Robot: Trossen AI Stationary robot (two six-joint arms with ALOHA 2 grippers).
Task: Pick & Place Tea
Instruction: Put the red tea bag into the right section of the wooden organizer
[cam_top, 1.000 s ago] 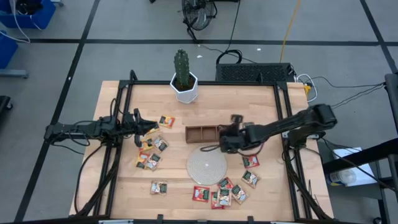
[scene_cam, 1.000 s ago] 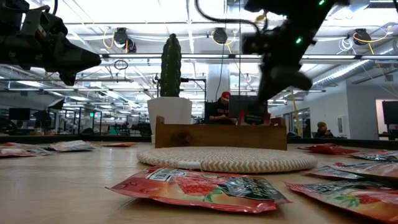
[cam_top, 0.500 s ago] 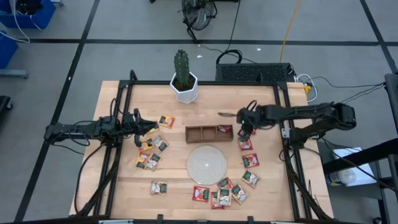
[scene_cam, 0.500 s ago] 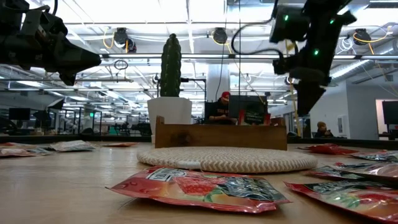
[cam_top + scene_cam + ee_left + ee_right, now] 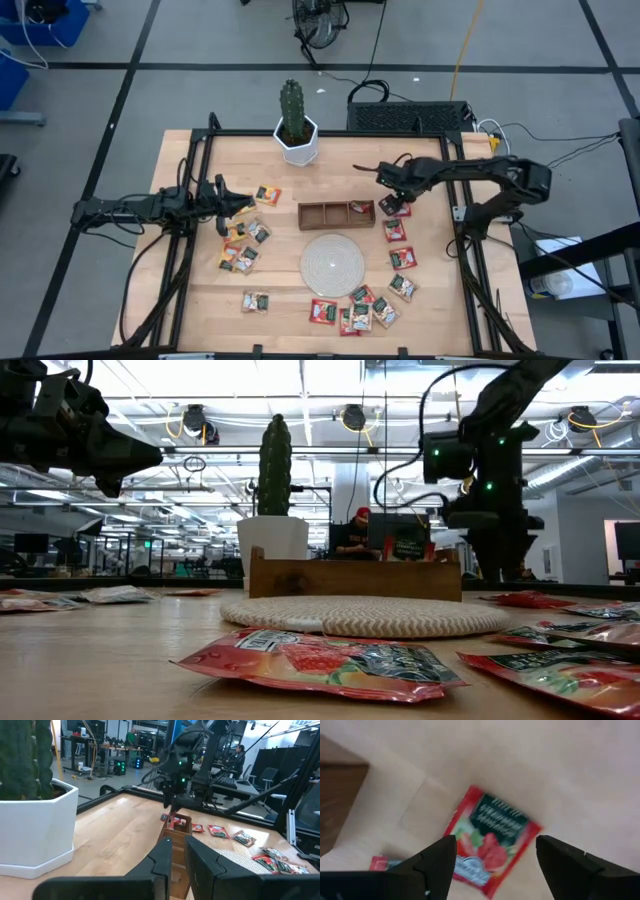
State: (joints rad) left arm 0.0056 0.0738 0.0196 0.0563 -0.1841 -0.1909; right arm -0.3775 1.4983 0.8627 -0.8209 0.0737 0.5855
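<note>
High view shows the right claw (image 5: 392, 192) hanging over the tabletop (image 5: 420, 320) just right of the wooden tray (image 5: 336, 214), above a red tea sachet (image 5: 395, 207). Its fingers (image 5: 436, 865) stand wide apart in the right wrist view, with that red sachet (image 5: 491, 840) lying flat on the wood between them, held by nothing. One sachet (image 5: 361, 207) sits in the tray's right compartment. More sachets lie down the right side (image 5: 394, 231) and in a cluster at the near edge (image 5: 361, 310), beyond the round woven disc (image 5: 333, 262). Another group (image 5: 246, 238) lies on the left, near the left claw (image 5: 240, 206), which hovers there with its fingers (image 5: 162, 857) close together, gripping nothing. A potted cactus (image 5: 295, 124) stands at the far edge.
</note>
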